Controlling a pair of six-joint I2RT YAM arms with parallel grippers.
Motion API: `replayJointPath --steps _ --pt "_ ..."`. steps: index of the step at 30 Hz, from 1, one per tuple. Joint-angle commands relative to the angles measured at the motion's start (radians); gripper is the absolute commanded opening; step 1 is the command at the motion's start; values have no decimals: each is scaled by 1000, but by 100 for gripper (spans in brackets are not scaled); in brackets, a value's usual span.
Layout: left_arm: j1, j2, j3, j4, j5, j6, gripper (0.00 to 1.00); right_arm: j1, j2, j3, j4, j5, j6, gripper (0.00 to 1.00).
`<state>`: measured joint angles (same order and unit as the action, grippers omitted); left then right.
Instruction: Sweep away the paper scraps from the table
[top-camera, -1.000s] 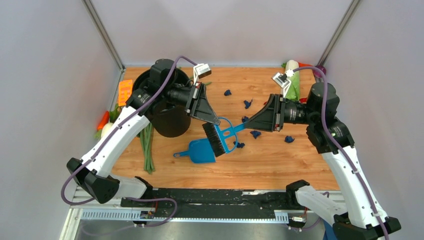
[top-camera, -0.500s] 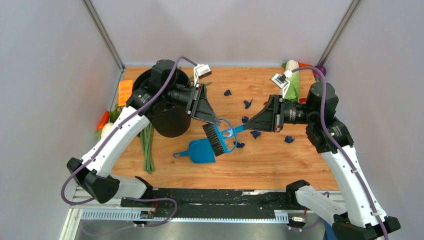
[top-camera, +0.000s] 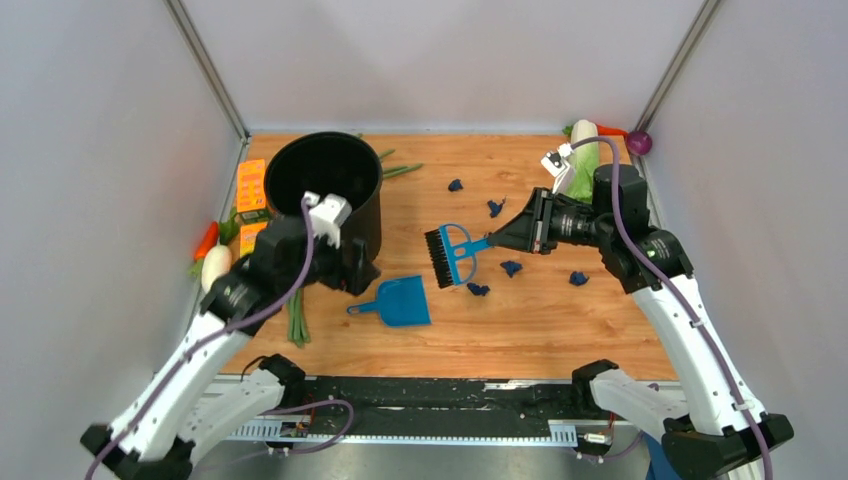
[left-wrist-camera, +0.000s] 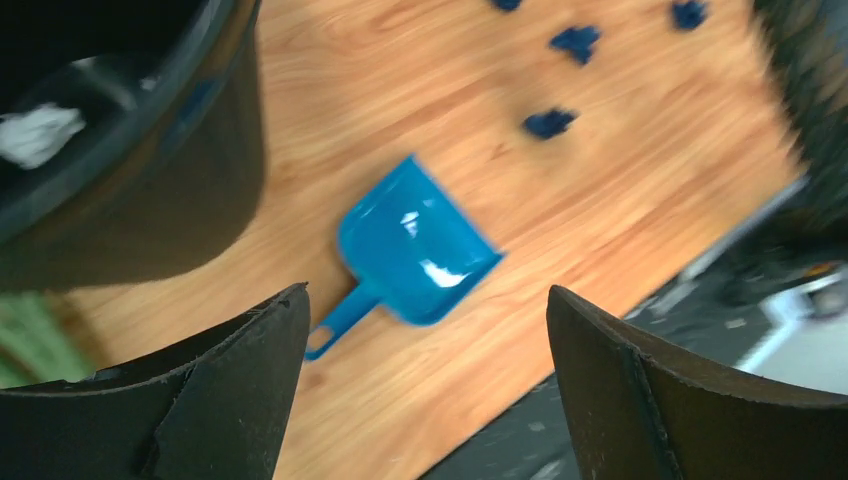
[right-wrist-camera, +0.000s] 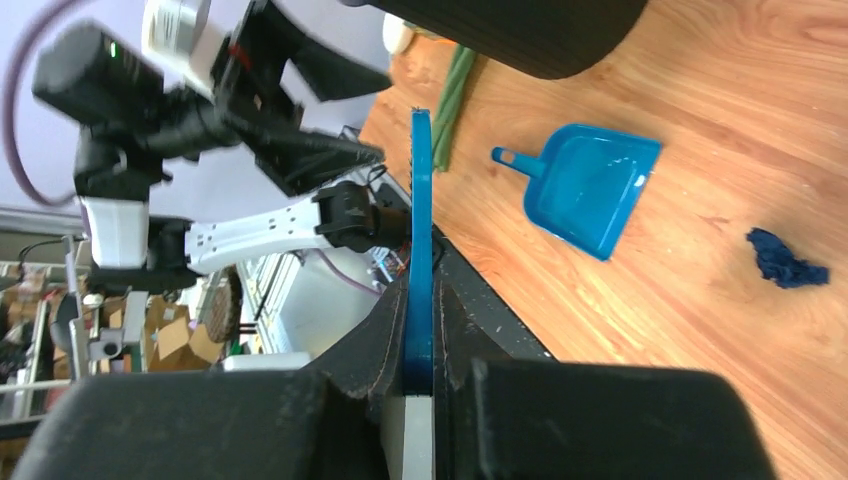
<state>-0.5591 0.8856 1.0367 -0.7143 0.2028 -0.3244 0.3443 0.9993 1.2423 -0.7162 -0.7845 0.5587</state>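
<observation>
Across the table (top-camera: 560, 330) we see scraps (top-camera: 512, 268) loose and the dustpan (top-camera: 405, 300) empty, so sweeping remains; right gripper (top-camera: 494, 241) clamps the brush (top-camera: 440, 258), left gripper (left-wrist-camera: 428, 295) gapes wide, holding nothing.

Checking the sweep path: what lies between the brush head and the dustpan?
Nothing: the top view shows only bare table between the brush head and the dustpan.

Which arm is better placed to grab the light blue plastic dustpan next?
Left: the left gripper, open, faces the light blue plastic dustpan; the right gripper is shut on the blue hand brush.
</observation>
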Motion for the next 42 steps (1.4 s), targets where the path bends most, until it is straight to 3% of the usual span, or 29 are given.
replayJointPath --steps 1,6,8,12,14,19,28,42 --pt "-1 -226 -226 104 -102 362 94 1 9 34 -81 105 -51 0" --pt "-1 -330 -287 95 82 525 96 1 15 43 -124 113 -59 0" --pt "-1 -262 -250 61 203 580 96 1 15 42 -135 107 -59 0" --pt "1 -16 -131 -181 380 769 91 1 12 57 -166 105 -57 0" --pt "-2 111 -62 -255 370 834 90 1 7 71 -186 106 -60 0" --pt "-30 280 8 -283 143 870 96 -1 -27 85 -250 129 -66 0" --pt "-36 404 -161 -220 -74 955 90 1 -77 63 -318 134 -65 0" --pt "-36 395 -349 56 -17 952 89 1 -21 74 -324 123 -85 0"
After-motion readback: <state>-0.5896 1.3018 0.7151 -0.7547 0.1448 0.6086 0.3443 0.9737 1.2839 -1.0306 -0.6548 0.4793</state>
